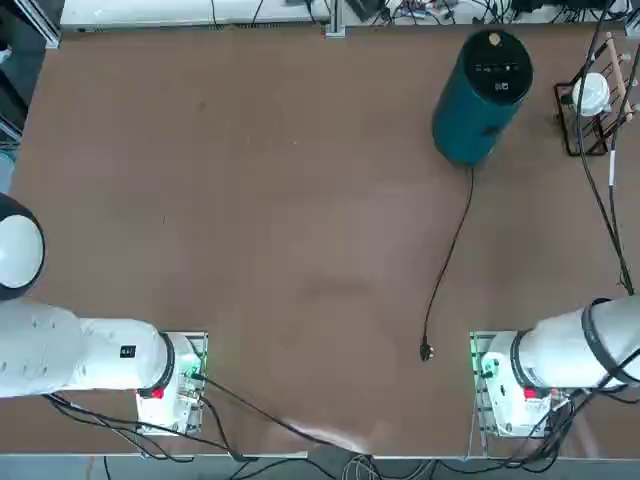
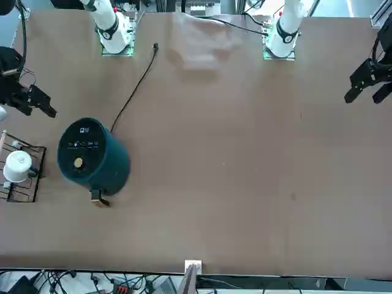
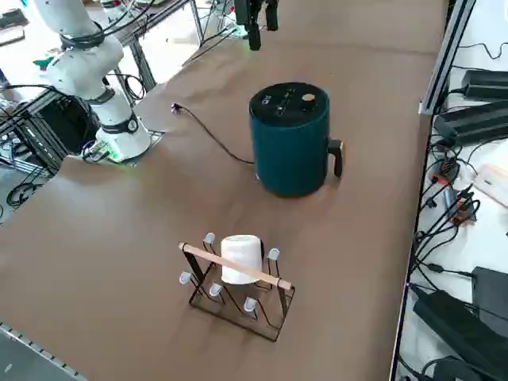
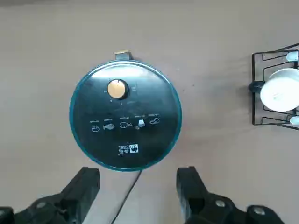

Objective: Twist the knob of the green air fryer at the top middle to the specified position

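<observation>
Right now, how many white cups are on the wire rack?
1: the white cup sits on the rack, beside the air fryer; no other shows.

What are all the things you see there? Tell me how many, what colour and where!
air fryer: one, green with black top, far part of the table
knob: one, tan-gold, on the fryer's top
handle: one, black and tan, on the fryer's side
power cord: one, black, running from the fryer toward the arms' bases
rack: one, black wire with a wooden bar, right of the fryer
mug: one, white with dark handle, on the rack
table: one, brown, under everything
right gripper: one, black, above the table, jaws open
</observation>
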Tool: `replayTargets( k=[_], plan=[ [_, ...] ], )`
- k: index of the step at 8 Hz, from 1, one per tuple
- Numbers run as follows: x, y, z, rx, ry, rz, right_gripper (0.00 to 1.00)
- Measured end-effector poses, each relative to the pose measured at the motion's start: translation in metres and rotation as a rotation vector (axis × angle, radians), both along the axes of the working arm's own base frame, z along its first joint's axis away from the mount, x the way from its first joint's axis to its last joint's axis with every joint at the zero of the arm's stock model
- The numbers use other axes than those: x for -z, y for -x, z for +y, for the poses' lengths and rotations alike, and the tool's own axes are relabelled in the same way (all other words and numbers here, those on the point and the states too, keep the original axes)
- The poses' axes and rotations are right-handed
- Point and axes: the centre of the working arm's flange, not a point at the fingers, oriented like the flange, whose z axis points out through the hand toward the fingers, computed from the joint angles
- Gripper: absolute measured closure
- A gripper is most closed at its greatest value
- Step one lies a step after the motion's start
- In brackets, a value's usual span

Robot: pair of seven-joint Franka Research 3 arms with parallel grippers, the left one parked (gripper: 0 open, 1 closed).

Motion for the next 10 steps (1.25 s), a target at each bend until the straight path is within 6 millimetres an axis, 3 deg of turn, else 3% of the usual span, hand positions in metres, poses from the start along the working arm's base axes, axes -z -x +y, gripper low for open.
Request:
replayTargets(
  k=[4, 6, 10],
  plan=[
    [0.006, -0.002, -0.001, -0.001, 0.0, 0.012, 0.0],
    [0.02, -0.007, 0.0, -0.002, 0.0, 0.044, 0.0],
    [0.1, -0.051, 0.017, -0.027, -0.004, 0.077, 0.0]
  ],
)
